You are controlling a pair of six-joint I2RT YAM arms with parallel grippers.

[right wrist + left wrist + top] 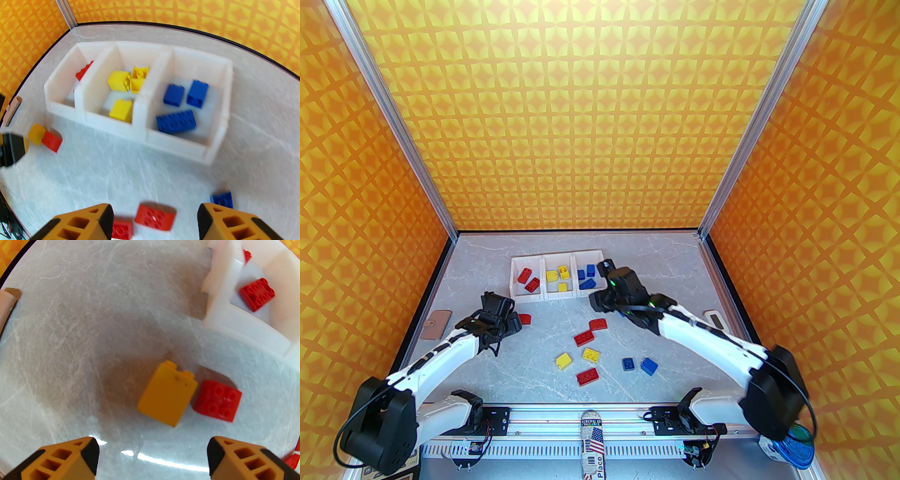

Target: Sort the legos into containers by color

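Orange patterned walls (600,117) shut in my worktop (497,375) on three sides, with a dark strip along each side edge. The surface is grey marble with pale veins. The most open room lies behind the containers (543,276), along the right side, and in the near strip ahead of my bases.

The containers are three white bins in a row, set far and centre. The left one holds red legos (528,280), the middle one yellow, the right one blue. Ten loose ones lie scattered mid-worktop between my arms, well apart from every edge.

My right jaws hang spread at the blue bin's near corner, pinching nothing. A red brick (154,216) lies on the worktop below them and a blue brick (221,199) sits just beside the right fingertip (206,215).

My left jaws are spread too and hold nothing, just short of the red bin's near corner. A yellow brick (167,393) and a second red one (218,400) lie ahead of them, side by side.

A tan tag (436,323) rests at the left edge, a white device (715,319) at the right.
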